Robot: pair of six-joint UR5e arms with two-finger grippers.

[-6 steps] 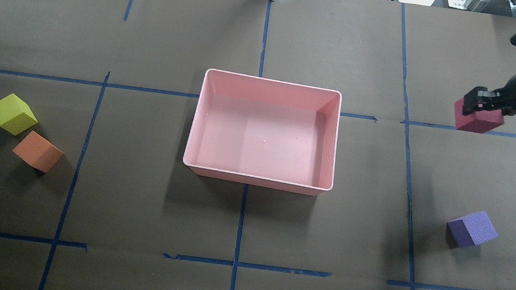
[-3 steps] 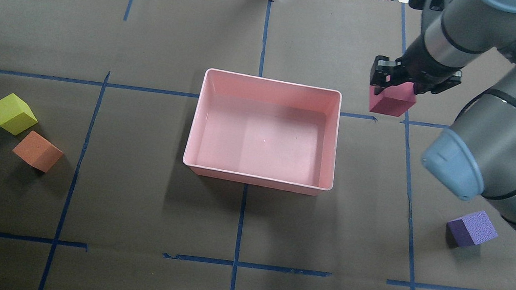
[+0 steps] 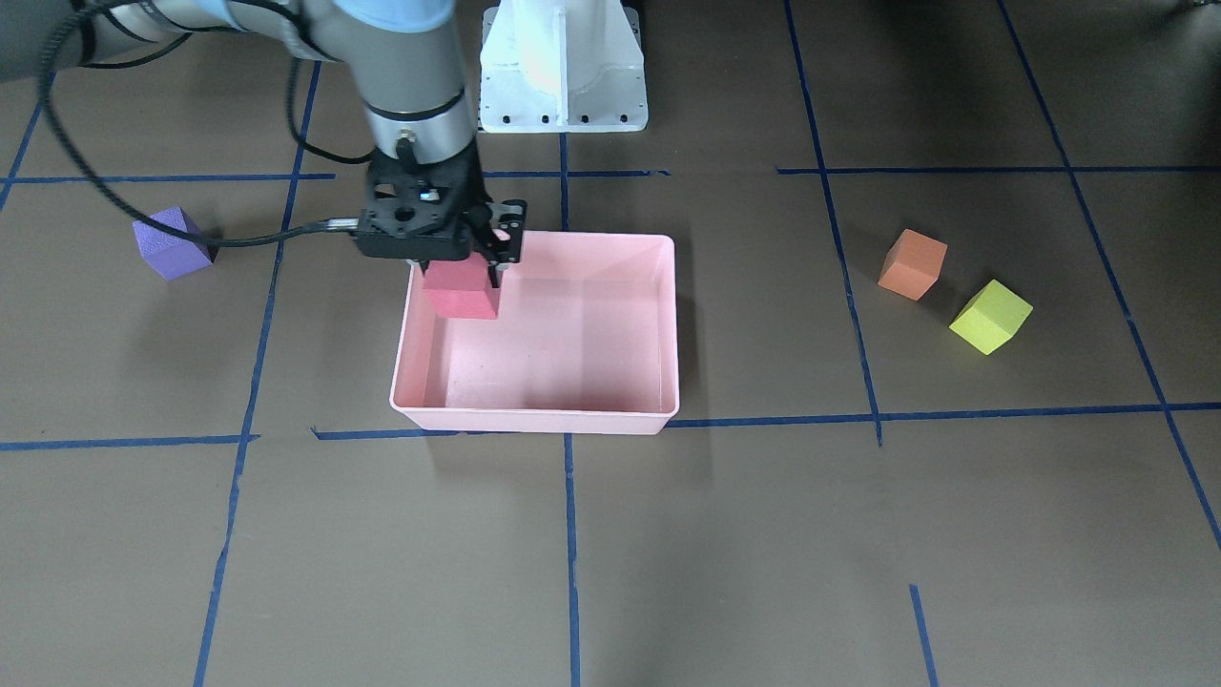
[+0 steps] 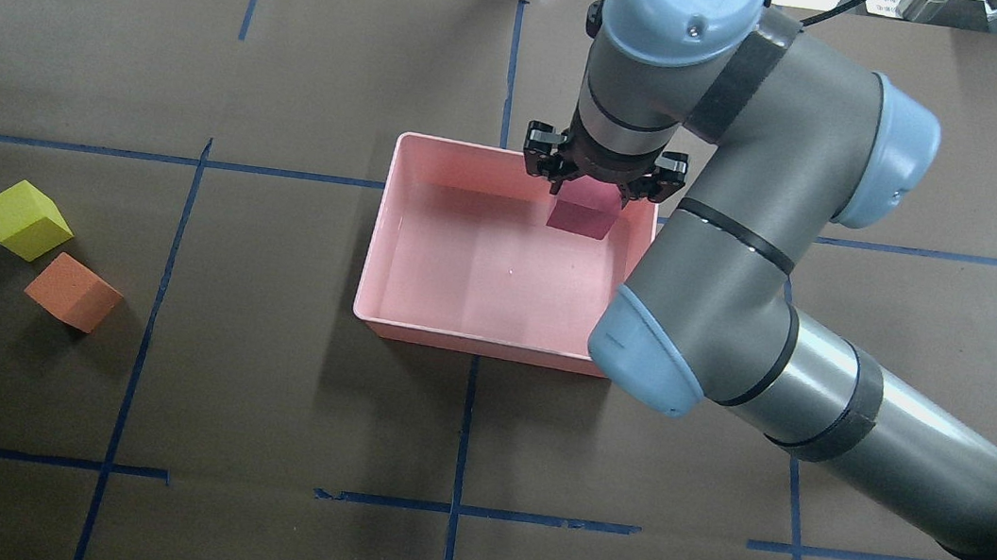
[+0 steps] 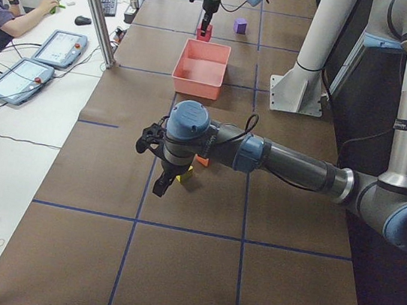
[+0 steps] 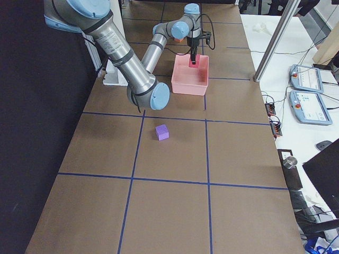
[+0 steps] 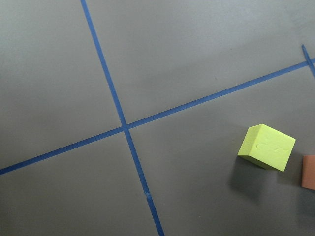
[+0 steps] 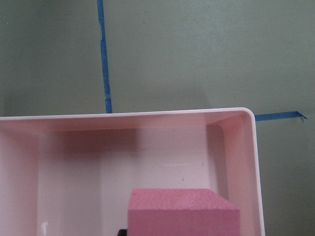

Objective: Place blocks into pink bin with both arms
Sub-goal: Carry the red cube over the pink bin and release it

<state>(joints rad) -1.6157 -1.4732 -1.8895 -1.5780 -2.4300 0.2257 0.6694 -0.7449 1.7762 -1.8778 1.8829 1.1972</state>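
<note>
Releasing the red-pink block [image 4: 580, 220], right hand [image 4: 594, 199] hangs over pink bin [image 4: 461, 275]; purple block [image 3: 172, 243] apart.

Overhead view: the right arm [image 4: 746, 282] runs from lower right to centre frame and hides the right wall of the pink bin [image 4: 380, 237], so you can enter only over its left half. The right gripper [image 4: 593, 192], fingers [image 3: 495, 269] releasing the red-pink cube [image 4: 582, 219], fills the bin's upper right corner. Left edge: yellow-green cube [image 4: 25, 219] and orange cube [image 4: 74, 293] just beside each other, tight gap; open table [image 4: 302, 408] around them.
</note>
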